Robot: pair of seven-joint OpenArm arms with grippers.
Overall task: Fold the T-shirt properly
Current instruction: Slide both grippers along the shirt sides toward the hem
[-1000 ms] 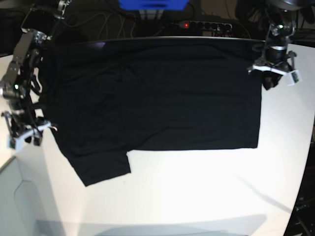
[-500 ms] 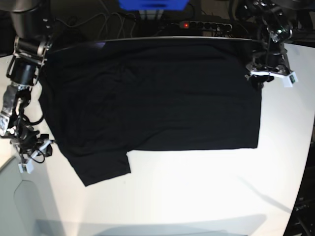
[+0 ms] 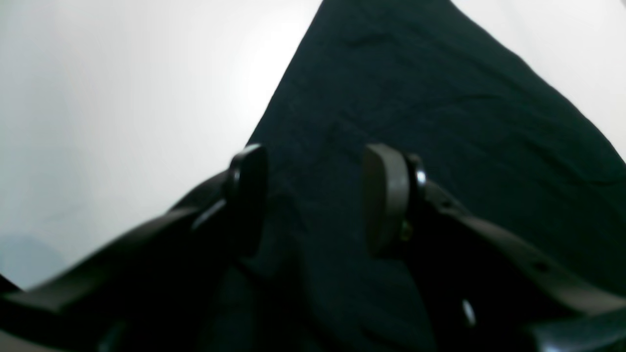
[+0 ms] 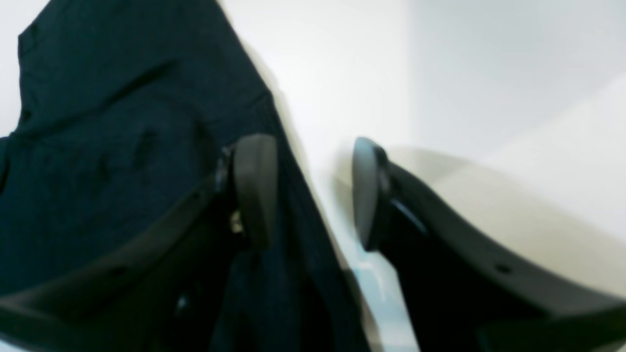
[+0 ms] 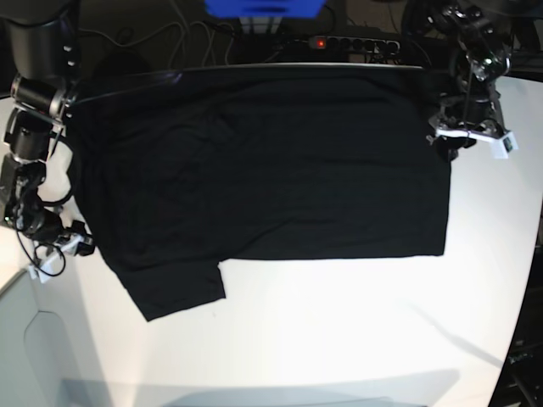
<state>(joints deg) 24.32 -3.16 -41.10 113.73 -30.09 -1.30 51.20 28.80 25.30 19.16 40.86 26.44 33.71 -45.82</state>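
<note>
The black T-shirt (image 5: 271,161) lies spread flat across the far half of the white table (image 5: 339,331), with one short sleeve (image 5: 174,288) pointing toward the front left. My left gripper (image 5: 462,140) hovers at the shirt's right edge near its far corner. In the left wrist view that gripper (image 3: 315,195) is open, with the T-shirt (image 3: 415,98) lying below the gap. My right gripper (image 5: 59,246) sits low at the shirt's left edge. It is open in the right wrist view (image 4: 313,190), and the edge of the T-shirt (image 4: 98,122) runs under the gap between its fingers.
A blue box (image 5: 263,7) and a black power strip (image 5: 348,42) with a red light sit behind the table's far edge. Cables hang at the back left. The table's rounded front edge curves along the lower left and right.
Both grippers have opened wider. The right arm swung its gripper down and in toward the shirt's left edge. The left gripper shifted slightly, staying by the far right corner.
</note>
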